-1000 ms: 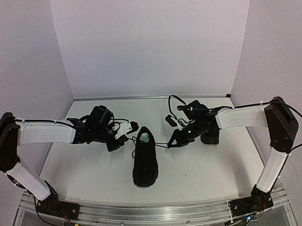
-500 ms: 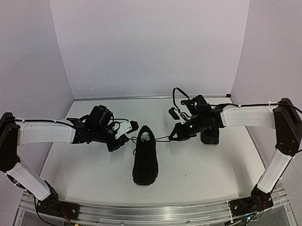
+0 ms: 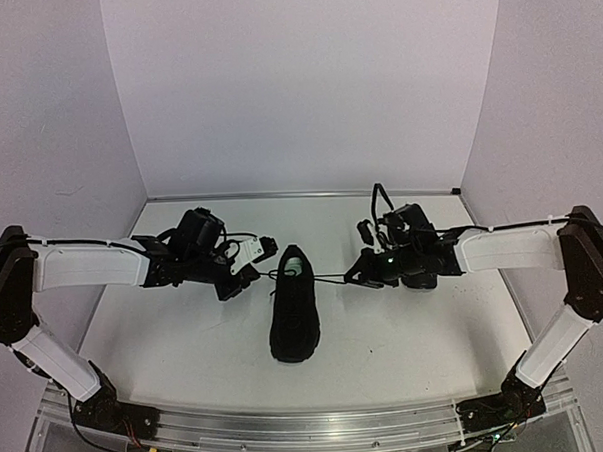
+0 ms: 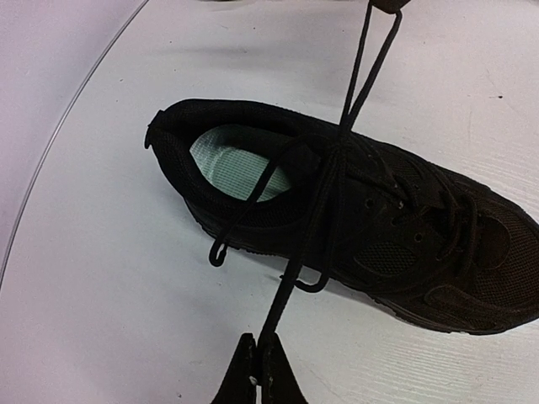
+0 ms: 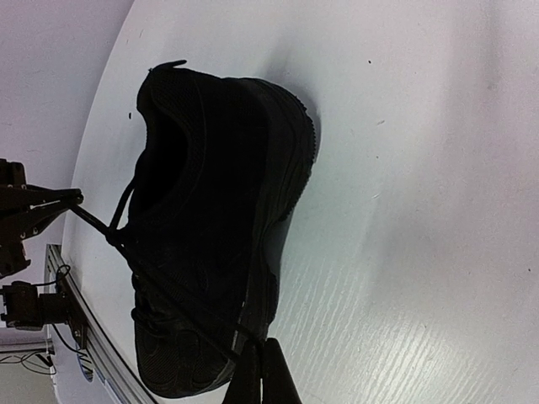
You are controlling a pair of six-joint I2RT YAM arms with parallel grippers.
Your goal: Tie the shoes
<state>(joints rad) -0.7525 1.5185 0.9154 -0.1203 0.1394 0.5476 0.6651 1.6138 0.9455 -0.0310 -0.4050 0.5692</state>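
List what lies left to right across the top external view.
Left claw shut on a thin black lace, matte black lace-up shoe with pale green insole, right claw shut on its other lace.

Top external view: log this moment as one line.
shoe mid-table, insole showing | left gripper shut on lace | right gripper shut on lace | lace taut both ways

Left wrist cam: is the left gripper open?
No, the left gripper is pinched shut on a lace that runs taut up to the shoe.
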